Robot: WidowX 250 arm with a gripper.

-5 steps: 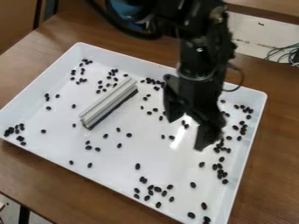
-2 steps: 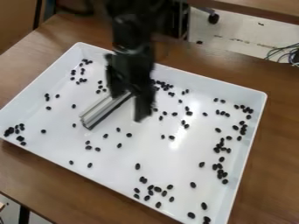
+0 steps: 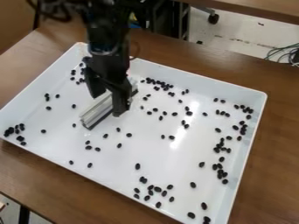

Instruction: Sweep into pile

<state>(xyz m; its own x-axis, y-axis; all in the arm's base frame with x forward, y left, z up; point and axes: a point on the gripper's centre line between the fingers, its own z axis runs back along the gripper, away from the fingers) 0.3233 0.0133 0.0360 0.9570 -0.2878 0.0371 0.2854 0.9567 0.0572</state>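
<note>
Open Gripper (image 3: 107,105) Over Bar (image 3: 95,112) in Bean-Strewn Tray (image 3: 244,92)

The white, shallow-walled tray sits at a slant on a brown wooden table (image 3: 280,148). Dark beans (image 3: 137,166) are scattered across its floor, in several loose groups with single ones between. One tight cluster sits in the left corner; others lie along the far wall, down the right side and toward the near corner. More are spread in the upper left and over the middle.

The pale, ridged bar lies in the upper-left part of the tray, running aslant from lower left to upper right, a few beans near it.

The black arm (image 3: 106,37) comes in from the top edge and hangs down over the tray's far wall, its gripper pointing down at the bar's middle. The two fingers stand wide apart, one toward each side of the bar, gripping nothing; whether either touches it, I cannot tell.
</note>
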